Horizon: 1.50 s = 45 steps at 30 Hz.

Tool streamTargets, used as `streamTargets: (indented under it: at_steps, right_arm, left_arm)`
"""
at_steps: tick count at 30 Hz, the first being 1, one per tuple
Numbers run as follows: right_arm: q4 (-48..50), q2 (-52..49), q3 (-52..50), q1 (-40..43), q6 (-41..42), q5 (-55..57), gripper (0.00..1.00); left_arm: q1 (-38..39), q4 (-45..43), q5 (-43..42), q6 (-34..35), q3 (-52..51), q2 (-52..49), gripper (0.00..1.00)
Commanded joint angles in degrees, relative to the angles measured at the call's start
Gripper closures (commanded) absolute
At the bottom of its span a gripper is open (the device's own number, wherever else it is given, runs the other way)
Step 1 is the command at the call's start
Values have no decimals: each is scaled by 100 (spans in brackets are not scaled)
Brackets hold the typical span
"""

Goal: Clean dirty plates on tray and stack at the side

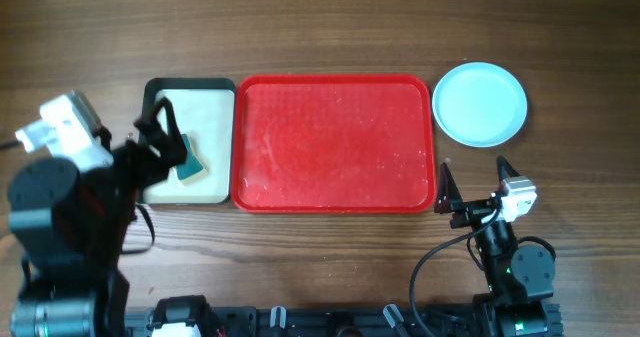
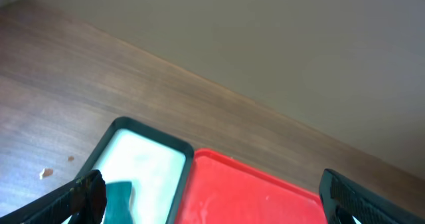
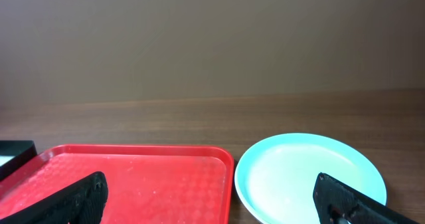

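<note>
Red tray [image 1: 335, 142]: rounded plastic rectangle, pebbled floor, long axis left-right; just right of its far corner lies a smooth, round aqua plate [image 1: 480, 103]; just left, a black-rimmed cream tray [image 1: 190, 102] holds a teal sponge [image 1: 190, 163]; left gripper [image 2: 212, 194] over that sponge and right gripper [image 1: 473, 167] by its near right corner both gape.

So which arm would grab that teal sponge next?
Probably left: the left gripper, open, hangs beside the sponge in the small tray. The right gripper sits past the red tray, by the plate.
</note>
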<state>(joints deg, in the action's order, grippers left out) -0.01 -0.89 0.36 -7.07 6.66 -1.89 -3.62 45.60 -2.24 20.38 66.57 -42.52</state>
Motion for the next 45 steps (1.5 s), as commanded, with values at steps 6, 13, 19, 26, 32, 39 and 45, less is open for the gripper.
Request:
streamTargets:
  at_steps: [6, 13, 19, 26, 32, 39, 45]
  right_arm:
    - [13, 61, -7, 17, 101, -90, 0]
    - [13, 61, -7, 17, 101, -90, 0]
    - [13, 61, -7, 17, 101, -90, 0]
    - [15, 61, -7, 17, 101, -90, 0]
    - [13, 61, -7, 17, 101, -90, 0]
    - [13, 61, -7, 17, 101, -90, 0]
    - [13, 61, -7, 17, 101, -90, 0]
  left_arm:
    - [258, 11, 101, -63, -1357, 1722, 0]
    - [605, -157, 101, -66, -2909, 3071, 0]
    - [612, -1003, 101, -66, -3899, 3825, 0]
    - [612, -3034, 103, -68, -4647, 4232, 0]
    - [614, -5381, 96, -63, -5287, 4232, 0]
    - [612, -6279, 72, -44, -6107, 4232, 0]
    - [612, -6279, 74, -44, -6566, 4232, 0]
